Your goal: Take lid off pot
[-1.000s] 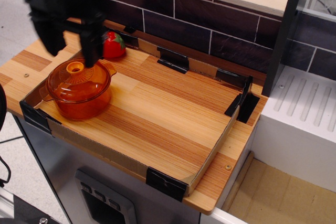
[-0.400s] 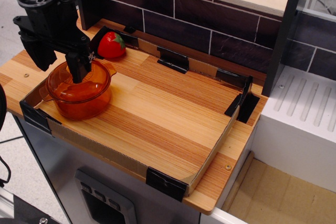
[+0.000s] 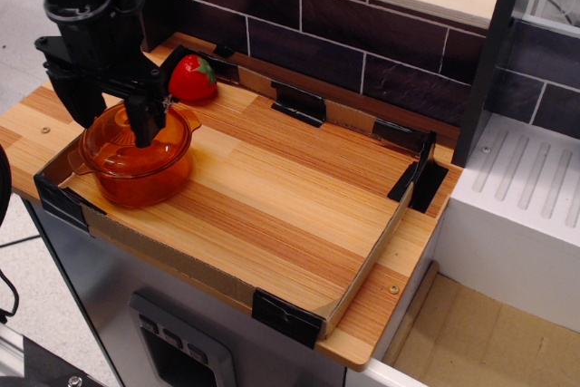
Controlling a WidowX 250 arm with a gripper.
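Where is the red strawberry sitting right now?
The red strawberry sits at the back left of the wooden counter, against the dark tiled wall, just behind the translucent orange plastic pot and right of the black gripper.

hidden: knob of the lid (image 3: 127,138) behind gripper (image 3: 116,124) | jaw state: wide open | arm: cut off at top edge
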